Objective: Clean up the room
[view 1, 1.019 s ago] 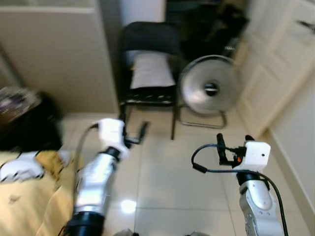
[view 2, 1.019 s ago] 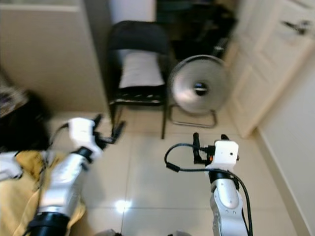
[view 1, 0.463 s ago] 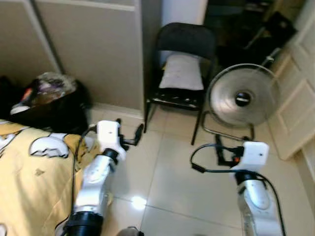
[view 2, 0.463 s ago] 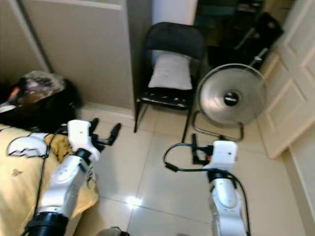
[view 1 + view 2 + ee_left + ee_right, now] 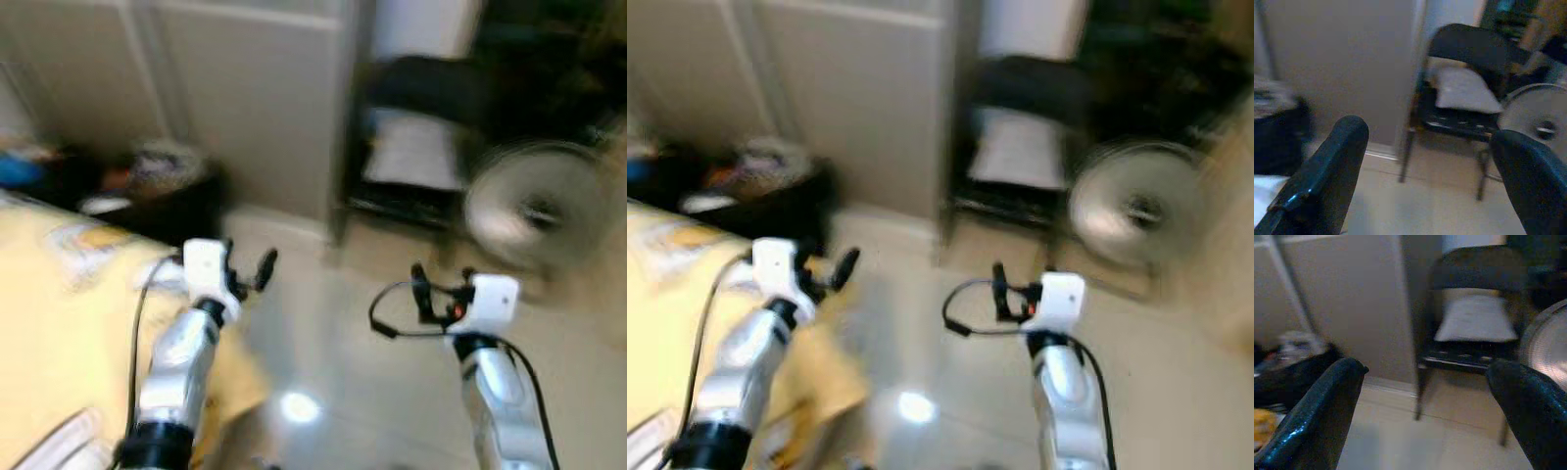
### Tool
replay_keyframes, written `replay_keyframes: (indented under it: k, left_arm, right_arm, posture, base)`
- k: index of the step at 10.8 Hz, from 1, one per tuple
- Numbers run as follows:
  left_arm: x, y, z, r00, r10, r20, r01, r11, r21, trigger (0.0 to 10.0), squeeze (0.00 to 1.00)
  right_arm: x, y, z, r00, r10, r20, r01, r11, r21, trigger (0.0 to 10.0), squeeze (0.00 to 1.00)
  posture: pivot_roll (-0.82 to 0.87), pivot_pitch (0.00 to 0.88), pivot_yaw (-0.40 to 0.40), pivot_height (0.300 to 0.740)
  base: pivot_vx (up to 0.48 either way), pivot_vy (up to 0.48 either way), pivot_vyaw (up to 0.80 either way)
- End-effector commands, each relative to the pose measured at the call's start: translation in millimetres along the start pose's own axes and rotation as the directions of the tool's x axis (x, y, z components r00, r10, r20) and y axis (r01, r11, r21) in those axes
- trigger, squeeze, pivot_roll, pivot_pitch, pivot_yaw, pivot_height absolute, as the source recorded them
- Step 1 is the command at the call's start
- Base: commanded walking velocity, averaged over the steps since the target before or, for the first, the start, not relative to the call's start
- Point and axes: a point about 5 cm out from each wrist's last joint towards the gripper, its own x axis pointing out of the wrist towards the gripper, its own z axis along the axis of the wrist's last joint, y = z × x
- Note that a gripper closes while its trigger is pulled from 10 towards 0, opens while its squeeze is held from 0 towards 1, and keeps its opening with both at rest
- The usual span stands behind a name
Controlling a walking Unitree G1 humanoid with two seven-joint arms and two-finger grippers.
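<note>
Two claws spread empty, left claw (image 5: 245, 277), right claw (image 5: 438, 289), black chair (image 5: 1469, 83) ahead

The head views were blurred. A bed with a yellow cover (image 5: 59, 304) lay at the robot's left, a pale patch of fabric (image 5: 64, 446) at its near edge. Just beyond it, on the tiled floor (image 5: 333, 333) against the beige wall, sat a dark bag or bin (image 5: 147, 201) heaped with mixed clutter (image 5: 162, 162), too smeared to identify.
</note>
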Motion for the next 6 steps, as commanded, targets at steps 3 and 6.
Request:
replay_keyframes:
  k: [3,6]
  left_arm:
    - [4.1,-5.6,-1.8,1.0,0.009,-0.016,-0.007,0.997,0.078,10.0,0.0]
    - [7.5,-10.8,1.7,1.0,-0.019,0.007,0.019,0.997,0.08,10.0,0.0]
  right_arm:
    - [2.1,-7.1,-4.3,1.0,-0.011,-0.027,0.012,0.999,0.032,10.0,0.0]
    - [6.1,-3.1,-4.8,0.999,0.02,-0.027,-0.019,0.999,0.04,10.0,0.0]
  posture:
    - [-0.09,0.0,0.013,0.719]
    - [-0.09,0.0,0.018,0.719]
  base:
    - [-0.22,0.226,0.52]
    - [-0.144,0.0,0.54]
